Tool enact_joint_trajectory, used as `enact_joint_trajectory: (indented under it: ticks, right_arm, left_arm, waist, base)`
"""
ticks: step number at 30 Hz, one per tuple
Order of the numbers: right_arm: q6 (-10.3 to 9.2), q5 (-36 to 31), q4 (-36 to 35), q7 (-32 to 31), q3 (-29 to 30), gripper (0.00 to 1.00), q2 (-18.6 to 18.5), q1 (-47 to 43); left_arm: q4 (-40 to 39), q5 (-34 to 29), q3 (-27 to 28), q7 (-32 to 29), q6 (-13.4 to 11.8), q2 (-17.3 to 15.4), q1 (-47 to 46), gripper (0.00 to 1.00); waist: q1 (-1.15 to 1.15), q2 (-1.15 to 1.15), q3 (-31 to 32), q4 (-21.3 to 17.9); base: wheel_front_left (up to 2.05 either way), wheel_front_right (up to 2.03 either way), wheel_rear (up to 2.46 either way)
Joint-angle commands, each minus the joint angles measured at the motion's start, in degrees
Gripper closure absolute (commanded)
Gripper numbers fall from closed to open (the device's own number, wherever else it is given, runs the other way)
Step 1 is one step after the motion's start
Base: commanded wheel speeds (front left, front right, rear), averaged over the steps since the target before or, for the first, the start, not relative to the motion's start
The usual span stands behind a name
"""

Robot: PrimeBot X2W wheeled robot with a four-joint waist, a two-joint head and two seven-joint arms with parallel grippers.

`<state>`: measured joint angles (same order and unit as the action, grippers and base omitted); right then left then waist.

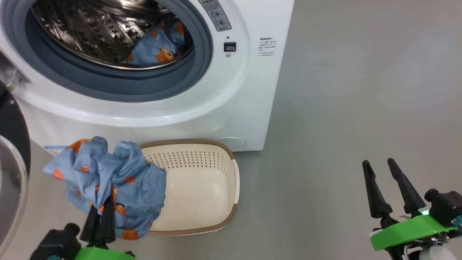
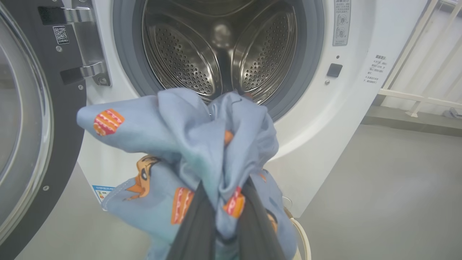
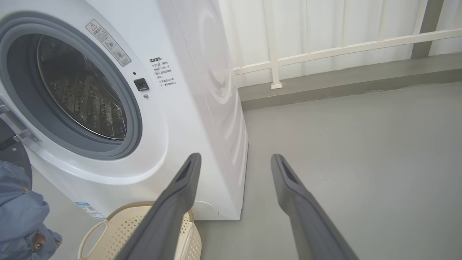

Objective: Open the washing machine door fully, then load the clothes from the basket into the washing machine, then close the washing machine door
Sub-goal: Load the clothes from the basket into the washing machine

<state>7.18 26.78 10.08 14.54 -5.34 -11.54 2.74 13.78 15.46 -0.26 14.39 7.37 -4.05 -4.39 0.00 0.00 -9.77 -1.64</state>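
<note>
Loading step. My left claw [image 1: 100, 213] is clamped on a blue printed garment [image 1: 108, 173], which hangs bunched over the left end of the basket [image 1: 231, 162], below the mouth of the washing machine [image 1: 231, 108]; I judge the move calls for a lift clear of the grey seal [image 2: 126, 54], a deep reach into the drum [image 2: 223, 47], and release only once the trailing folds are past the lip; the door [image 1: 14, 130] stands swung open at left, off the path; my right claw [image 1: 379, 162] is spread wide and empty above the floor [image 1: 361, 90]. Count: two garments, one held, the other garment [image 1: 158, 48] lying in the drum; one basket, bare inside; one machine; one door; two claws.
</note>
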Motion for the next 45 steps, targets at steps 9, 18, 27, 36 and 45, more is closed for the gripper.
enact_joint_trajectory:
  ticks: [9,18,27,36,45]
  right_arm:
    - [0.31,0.1,-2.03,0.46,-0.32,0.0,-0.57,1.83]
    - [0.31,-0.2,-2.54,0.46,-0.39,0.0,0.23,4.69]
    - [0.31,-0.26,-2.83,0.46,-0.81,0.0,1.17,8.75]
    - [0.31,-0.26,-2.84,0.46,-1.47,0.0,2.95,11.95]
    - [0.31,-0.12,-2.76,0.46,-3.45,0.0,4.56,13.82]
  left_arm:
    - [-2.27,0.39,2.44,0.61,0.12,-0.41,-3.69,1.0]
    - [-1.06,0.01,3.18,0.61,0.12,-0.78,-11.32,1.0]
    - [2.26,-2.35,3.58,0.61,0.12,-4.73,-27.74,1.0]
    - [16.07,-2.79,4.3,0.61,0.12,-9.7,-46.13,1.0]
    - [33.91,-3.78,2.75,0.61,0.12,-12.79,-60.96,1.0]
  waist:
    - [0.0,0.0,-4.87,0.02]
    - [0.0,0.0,-10.16,-0.63]
    - [0.0,0.0,-16.18,-2.3]
    - [0.0,0.0,-20.6,-5.06]
    - [0.0,0.0,-24.2,-8.0]
  base:
    - [0.0,0.0,0.0]
    - [0.0,0.0,0.0]
    - [0.0,0.0,0.0]
    - [0.0,0.0,0.0]
    - [0.0,0.0,0.0]
